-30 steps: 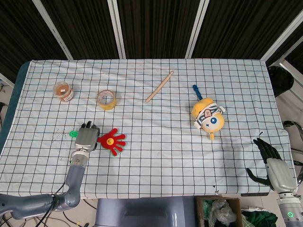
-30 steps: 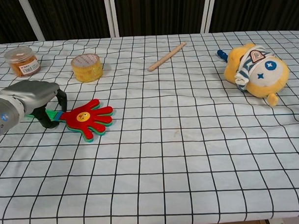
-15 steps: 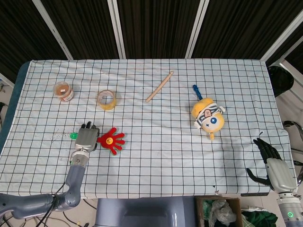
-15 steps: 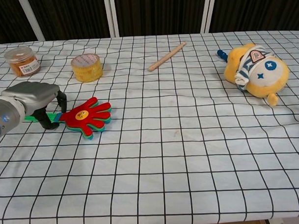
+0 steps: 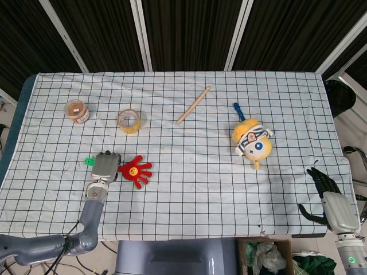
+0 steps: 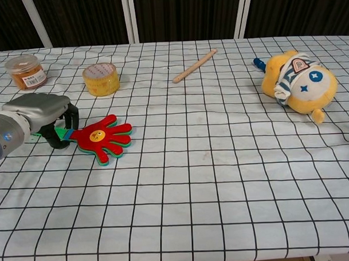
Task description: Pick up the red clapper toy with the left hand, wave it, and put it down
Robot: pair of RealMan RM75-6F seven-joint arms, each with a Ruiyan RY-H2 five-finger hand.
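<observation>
Red clapper toy (image 6: 101, 138) laid flat on checkered tablecloth (image 6: 221, 163), below yellow tape roll (image 6: 101, 78), palm end pointed toward plush toy (image 6: 299, 83). Green handle covered by left hand (image 6: 39, 115); fingers (image 6: 68, 120) curled down around it, grip seen as closed on handle. Right hand (image 5: 332, 203) held off table edge, far from tape roll, fingers spread, nothing held.
</observation>
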